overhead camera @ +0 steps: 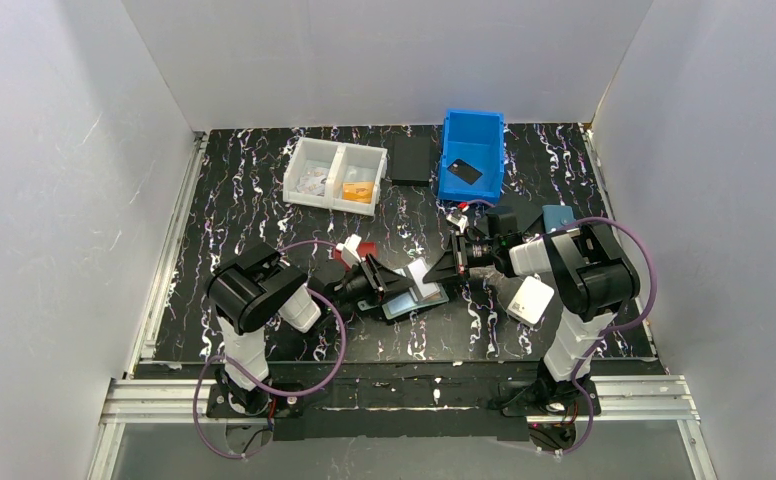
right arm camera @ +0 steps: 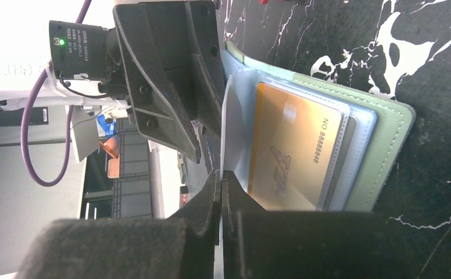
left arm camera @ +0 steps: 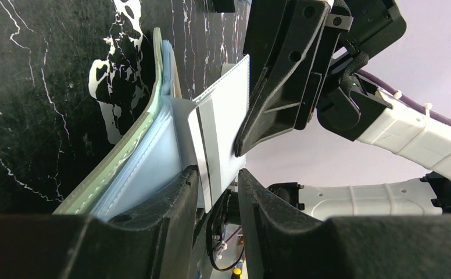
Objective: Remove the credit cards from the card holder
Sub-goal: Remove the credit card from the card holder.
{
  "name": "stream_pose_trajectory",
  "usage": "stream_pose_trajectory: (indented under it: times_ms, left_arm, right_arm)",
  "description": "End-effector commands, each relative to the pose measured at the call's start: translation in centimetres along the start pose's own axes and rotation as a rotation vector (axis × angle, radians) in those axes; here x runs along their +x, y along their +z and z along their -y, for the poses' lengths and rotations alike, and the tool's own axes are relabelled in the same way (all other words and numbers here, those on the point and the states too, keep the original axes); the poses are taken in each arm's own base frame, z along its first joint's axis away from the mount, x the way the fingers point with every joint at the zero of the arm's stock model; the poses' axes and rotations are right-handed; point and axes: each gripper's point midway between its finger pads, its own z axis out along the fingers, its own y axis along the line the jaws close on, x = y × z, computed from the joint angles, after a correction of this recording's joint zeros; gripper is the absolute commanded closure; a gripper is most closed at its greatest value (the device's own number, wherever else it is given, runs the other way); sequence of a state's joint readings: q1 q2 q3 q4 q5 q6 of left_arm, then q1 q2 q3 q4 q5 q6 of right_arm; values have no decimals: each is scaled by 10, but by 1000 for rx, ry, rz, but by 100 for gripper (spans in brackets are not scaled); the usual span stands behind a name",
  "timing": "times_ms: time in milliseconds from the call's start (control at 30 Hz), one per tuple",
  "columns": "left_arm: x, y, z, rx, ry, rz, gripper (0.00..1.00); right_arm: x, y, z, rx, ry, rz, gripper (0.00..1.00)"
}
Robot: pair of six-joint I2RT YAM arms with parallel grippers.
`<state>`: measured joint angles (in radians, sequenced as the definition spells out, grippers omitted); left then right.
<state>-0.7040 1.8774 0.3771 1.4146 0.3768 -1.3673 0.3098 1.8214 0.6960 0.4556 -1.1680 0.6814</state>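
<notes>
Right gripper (right arm camera: 221,174), pinching the card (right arm camera: 230,125) holder's sleeve that holds the white card, looks to be holding it steady, left gripper (left arm camera: 217,173) loosely parted astride it; next calls for a straight pull clear.

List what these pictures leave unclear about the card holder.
- Top external: card holder pockets too small, partly covered by left gripper and right gripper.
- Left wrist: white card lower end hidden between left gripper's fingers.
- Right wrist: anything behind orange card hidden by it.
</notes>
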Motion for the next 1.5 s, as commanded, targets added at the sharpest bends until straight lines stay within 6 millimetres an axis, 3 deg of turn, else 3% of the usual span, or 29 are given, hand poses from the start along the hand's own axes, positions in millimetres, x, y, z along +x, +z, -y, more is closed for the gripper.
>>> stream_pose_trajectory:
  times_ms: [0,200,333,367,600,733,1033,1467]
  left_arm:
    - [-4,3,8,29,19,16,70]
    - [-7,6,16,51,27,21,74]
    - [-8,6,20,61,32,23,98]
    - [-7,6,21,63,34,24,100]
    - [-5,-5,21,64,54,29,100]
    - [-2,-10,26,80,73,16,100]
    - [4,-17,22,74,82,-9,100]
    - [6,-39,4,22,79,10,100]
  right_arm:
    - [-1,0,-11,-45,-45,-18,99]
    - [1,1,-10,-47,-37,-25,99]
    - [1,1,-8,-43,-31,-25,99]
    - [1,2,-8,-41,-29,-25,99]
    - [0,2,-4,-29,-25,-26,94]
    - [0,0,-1,-19,-24,-25,75]
    - [0,0,-3,-35,-34,-35,96]
    - [2,0,12,19,-23,-39,90]
